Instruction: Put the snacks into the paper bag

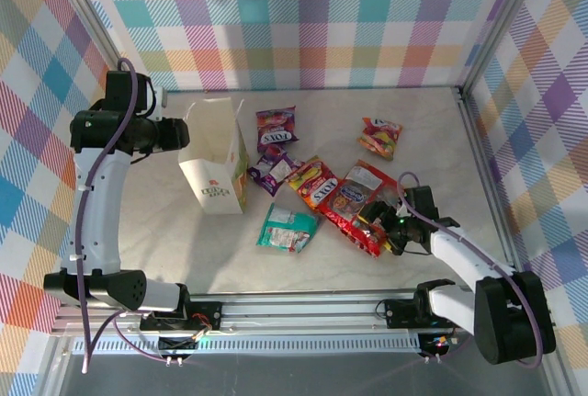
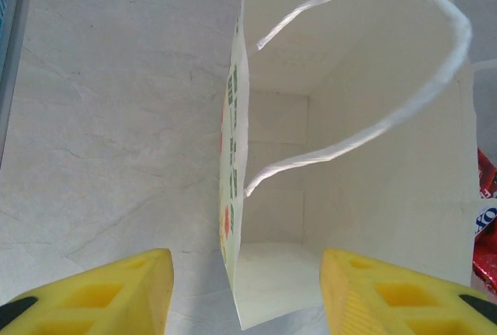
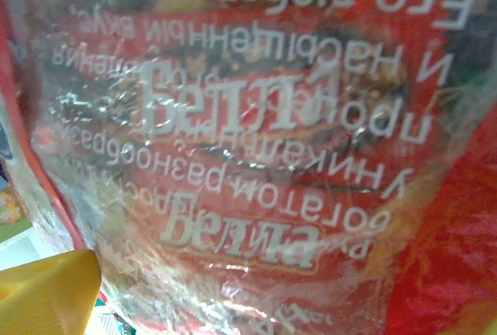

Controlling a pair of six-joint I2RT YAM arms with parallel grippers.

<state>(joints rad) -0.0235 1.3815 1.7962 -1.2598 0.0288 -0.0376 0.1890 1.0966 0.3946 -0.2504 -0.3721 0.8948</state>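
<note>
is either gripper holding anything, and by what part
Left gripper is open astride one wall of the paper bag, gripping nothing. Right gripper is at the large red packet near edge; a pinch cannot be told.

Bright, even overhead light, faint shadows (right wrist close-up blurred, glary)
</note>
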